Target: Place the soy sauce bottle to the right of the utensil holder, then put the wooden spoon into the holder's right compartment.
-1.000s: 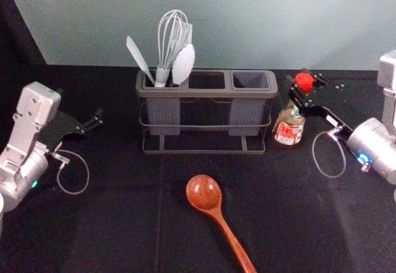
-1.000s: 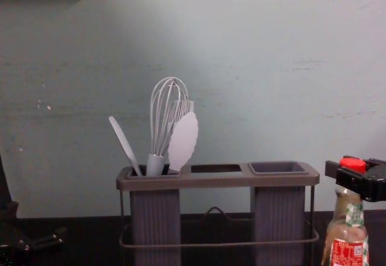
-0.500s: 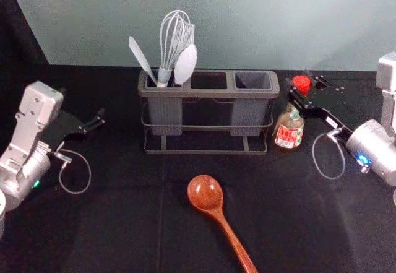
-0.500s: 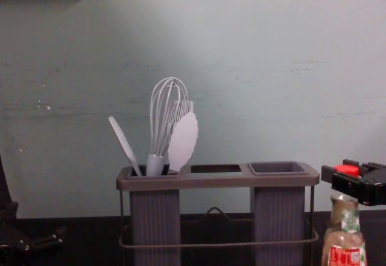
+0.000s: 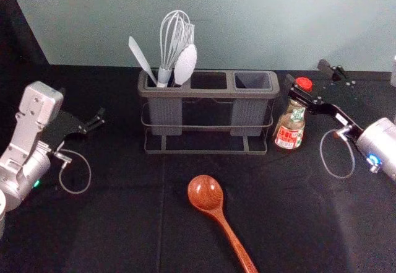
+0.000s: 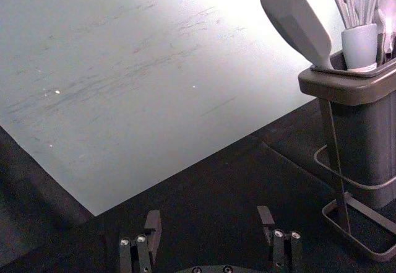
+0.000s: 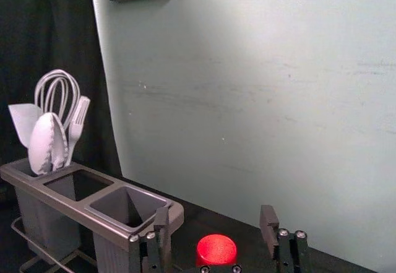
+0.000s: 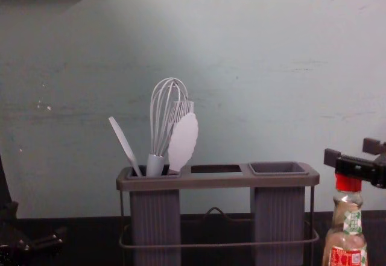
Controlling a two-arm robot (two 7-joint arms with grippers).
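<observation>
- Right gripper: at the right, reaching in over the soy sauce bottle. Claw released, fingers spread well apart, with the red cap between and below their tips in the wrist view. Whether any part of the claw grazes the cap, I can't make out.
- Bottle: upright on the dark tabletop, right of the utensil holder and just beside its right end. Red-and-white label faces the near side.
- Wooden spoon: lying on the tabletop, near side of the holder. Bowl toward the far side, handle slanting near and right.
- Holder: three compartments in a row, on a wire frame. Whisk, spatula and other pale utensils stand in the left one. Right compartment is lined with a ribbed cup.
- Left gripper: idle at the left, well apart from the spoon; claw released, grasping nothing.
</observation>
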